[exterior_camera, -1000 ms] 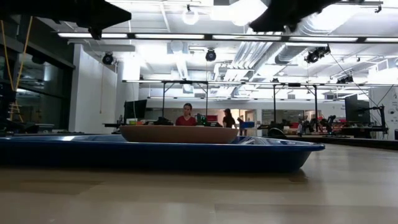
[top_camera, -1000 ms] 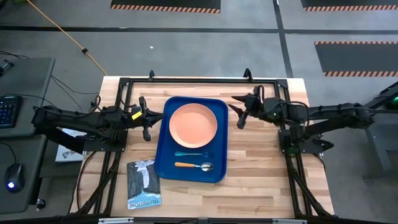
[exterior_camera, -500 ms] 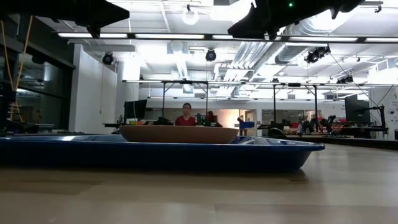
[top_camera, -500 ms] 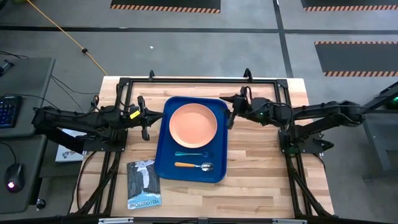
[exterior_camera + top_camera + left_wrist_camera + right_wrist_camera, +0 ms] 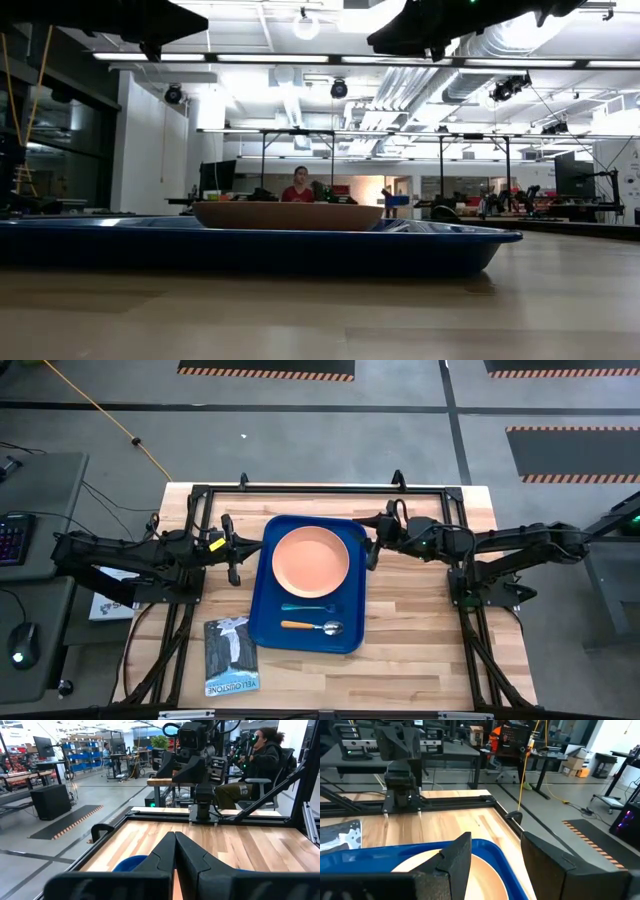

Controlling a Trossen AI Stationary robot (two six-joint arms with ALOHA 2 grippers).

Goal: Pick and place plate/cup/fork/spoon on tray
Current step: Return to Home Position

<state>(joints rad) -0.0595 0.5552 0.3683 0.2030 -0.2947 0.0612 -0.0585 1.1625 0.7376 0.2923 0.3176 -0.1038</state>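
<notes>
The blue tray (image 5: 352, 610) lies in the middle of the table. On it rest the salmon-pink plate (image 5: 311, 557) at the far end, the light-blue fork (image 5: 308, 607) and the orange-handled spoon (image 5: 312, 627) near the front. No cup shows. My right gripper (image 5: 368, 543) is open and empty, above the tray's right rim beside the plate; its wrist view shows the tray rim (image 5: 492, 851) and the plate (image 5: 480, 877) between its fingers. My left gripper (image 5: 240, 550) is shut and empty, just left of the tray. The low view shows the tray (image 5: 250, 247) and the plate (image 5: 288, 215) from the side.
A grey-blue booklet (image 5: 230, 657) lies on the table at the front left of the tray. A black frame (image 5: 320, 490) runs along the table's far edge and sides. Bare wood shows to the right of the tray. People sit in the room beyond the table.
My right gripper has gone toward the table's left edge, from over the bare wood to the tray's right rim beside the plate. It stays open. The tray and the things on it have not moved.
</notes>
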